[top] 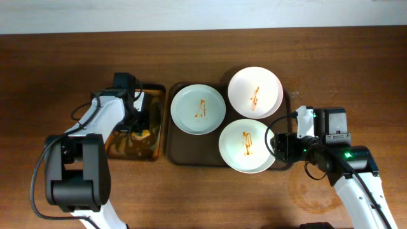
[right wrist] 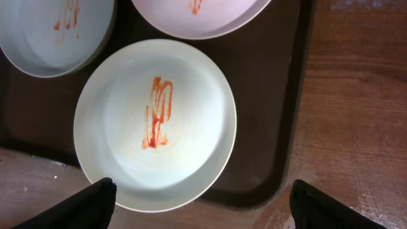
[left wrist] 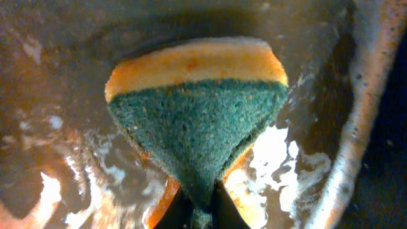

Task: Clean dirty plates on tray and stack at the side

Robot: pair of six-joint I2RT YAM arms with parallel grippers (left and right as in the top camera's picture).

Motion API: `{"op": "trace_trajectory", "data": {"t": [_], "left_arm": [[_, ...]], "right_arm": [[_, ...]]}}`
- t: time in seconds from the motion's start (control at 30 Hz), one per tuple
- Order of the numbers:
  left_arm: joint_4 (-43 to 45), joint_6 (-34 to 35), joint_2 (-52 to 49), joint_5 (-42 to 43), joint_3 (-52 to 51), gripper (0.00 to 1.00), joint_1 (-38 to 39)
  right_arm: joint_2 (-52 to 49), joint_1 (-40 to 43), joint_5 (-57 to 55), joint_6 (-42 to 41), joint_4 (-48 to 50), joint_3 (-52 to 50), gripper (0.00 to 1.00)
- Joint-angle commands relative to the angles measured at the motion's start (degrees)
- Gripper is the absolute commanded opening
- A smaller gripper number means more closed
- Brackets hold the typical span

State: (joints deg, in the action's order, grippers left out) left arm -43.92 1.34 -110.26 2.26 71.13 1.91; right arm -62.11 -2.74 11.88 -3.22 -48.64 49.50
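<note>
Three white plates smeared with red sauce lie on a dark brown tray (top: 181, 152): one at the left (top: 198, 109), one at the back right (top: 255, 91), one at the front right (top: 247, 145). My left gripper (left wrist: 198, 213) is shut on a yellow and green sponge (left wrist: 197, 108) and holds it in the soapy water of a smaller tray (top: 133, 146) at the left. My right gripper (right wrist: 200, 203) is open and empty, high up beside the front right plate (right wrist: 156, 121) at the tray's right edge (right wrist: 299, 95).
The small tray of brownish soapy water has a raised rim (left wrist: 362, 127). Bare wooden table (top: 210, 197) lies in front of and to the right of the tray (right wrist: 362, 127). A faint wet ring (top: 311, 187) marks the wood under my right arm.
</note>
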Motion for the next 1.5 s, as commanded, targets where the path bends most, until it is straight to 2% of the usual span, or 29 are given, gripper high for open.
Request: {"op": "trace_trajectory", "data": {"t": [0.0,0.07,0.3,0.33,0.4,0.57,0.6,0.63,0.7,0.8,0.87,0.97,1.13,1.2,1.47], "left_arm": [[-0.76,0.57,5.4,2.05,2.8,0.0,0.17],[0.72,0.57,10.43,2.01,2.86,0.0,0.17],[3.52,0.61,15.47,1.79,2.86,0.0,0.17],[4.48,0.61,16.85,1.79,2.86,0.0,0.2],[5.05,0.59,19.47,1.77,2.86,0.0,0.2],[4.9,0.81,25.66,0.72,2.86,0.0,0.2],[4.9,0.81,26.43,0.72,2.86,0.0,0.2],[4.94,0.81,26.88,0.55,2.86,0.0,0.2],[4.94,0.83,27.76,-0.39,2.86,0.0,0.2],[4.94,0.81,27.91,-0.37,2.86,0.0,0.2],[4.94,0.81,27.91,-0.37,2.86,0.0,0.2],[4.9,0.85,27.89,-0.33,2.86,0.0,0.2],[4.94,0.98,27.89,-0.37,2.86,0.0,0.2],[5.35,1.01,27.89,-0.35,2.86,0.0,0.2],[7.85,1.01,27.91,-0.35,2.86,0.0,0.2]], "right_arm": [[-0.79,-0.24,-0.31,-0.31,1.57,1.07,0.87],[-3.8,-0.24,-0.33,-0.48,2.36,1.03,0.85],[-18.1,-0.24,-0.31,-0.48,5.68,1.05,0.7],[-21.11,-0.24,-0.31,-0.48,6.73,1.05,0.61],[-24.48,-0.24,-0.28,-0.48,8.09,1.03,0.52],[-31.01,-0.24,0.5,-0.46,11.32,1.03,0.5],[-31.69,-0.24,0.52,-0.48,11.54,1.03,0.45],[-32.24,-0.24,0.57,-0.48,11.63,1.03,0.35],[-32.85,-0.24,0.55,-0.48,12.2,1.03,0.32],[-32.87,-0.24,0.9,-0.92,14.03,1.05,0.21],[-32.87,-0.24,3.15,-0.92,14.62,1.05,0.2],[-32.87,-0.24,4.09,-0.94,14.64,1.05,0.13],[-32.87,-0.24,4.22,-0.94,14.62,1.05,0.09],[-32.87,-0.24,4.22,-0.94,14.64,1.05,0.04],[-32.87,-0.24,4.22,-0.92,14.67,1.05,0.04]]}}
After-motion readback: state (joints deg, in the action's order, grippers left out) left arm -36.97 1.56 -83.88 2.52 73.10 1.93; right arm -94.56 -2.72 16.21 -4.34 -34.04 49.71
